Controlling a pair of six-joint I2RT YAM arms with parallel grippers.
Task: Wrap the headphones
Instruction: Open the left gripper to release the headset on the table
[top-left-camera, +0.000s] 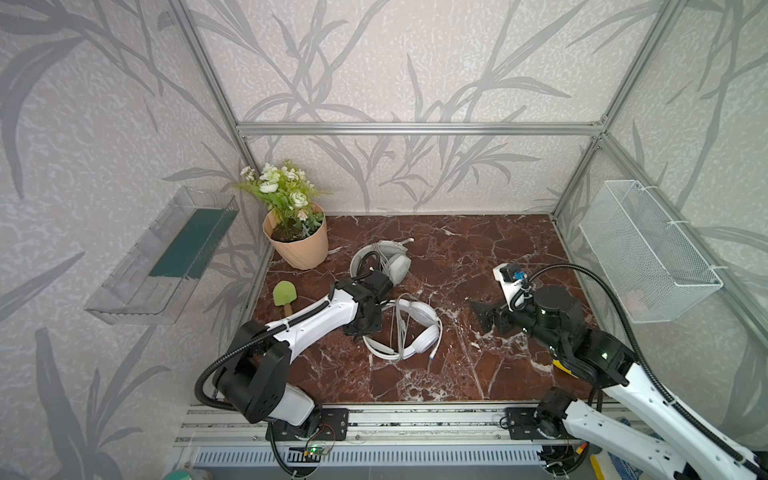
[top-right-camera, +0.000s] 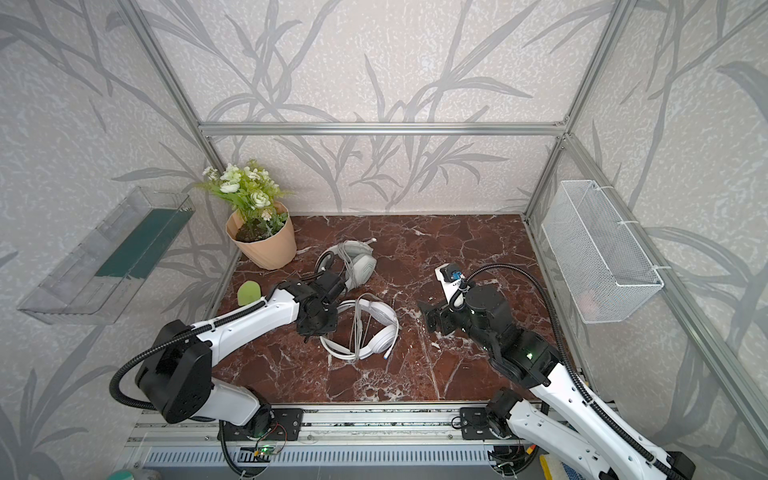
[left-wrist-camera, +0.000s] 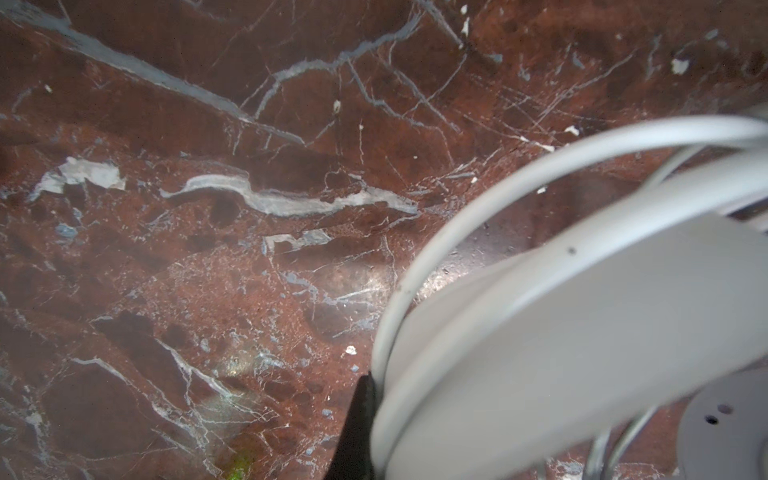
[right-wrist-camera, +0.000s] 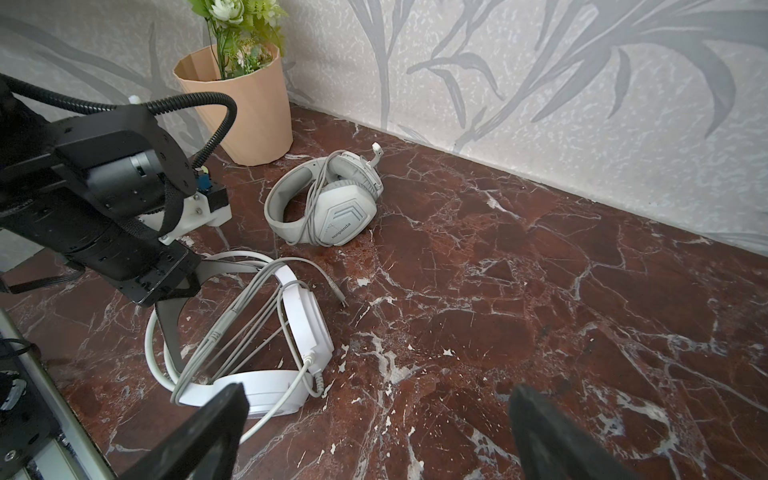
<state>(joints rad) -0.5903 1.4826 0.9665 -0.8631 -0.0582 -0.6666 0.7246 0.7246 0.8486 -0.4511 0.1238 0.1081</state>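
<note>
The glossy white headphones (top-left-camera: 417, 332) (top-right-camera: 376, 332) (right-wrist-camera: 291, 316) lie mid-table with the pale cable strung across the band. The greyish-white headphones (top-left-camera: 386, 259) (top-right-camera: 355, 262) (right-wrist-camera: 332, 208) lie behind them, cable looped over the cups. My left gripper (top-left-camera: 365, 330) (top-right-camera: 316, 330) points down at the white band's left side and is shut. One dark finger (left-wrist-camera: 357, 424) (right-wrist-camera: 168, 328) shows, with the tubular white headband (left-wrist-camera: 419, 257) lying against it. Whether the headband is pinched is hidden. My right gripper (top-left-camera: 482, 316) (top-right-camera: 428, 316) (right-wrist-camera: 374, 403) hangs open and holds nothing, to the right of the white headphones.
A peach flower pot (top-left-camera: 303, 249) stands at the back left and a green spatula (top-left-camera: 284, 294) lies in front of it. A clear shelf (top-left-camera: 137, 299) hangs on the left wall, a wire basket (top-left-camera: 648, 253) on the right wall. A metal rail (top-left-camera: 415, 415) runs along the table's front.
</note>
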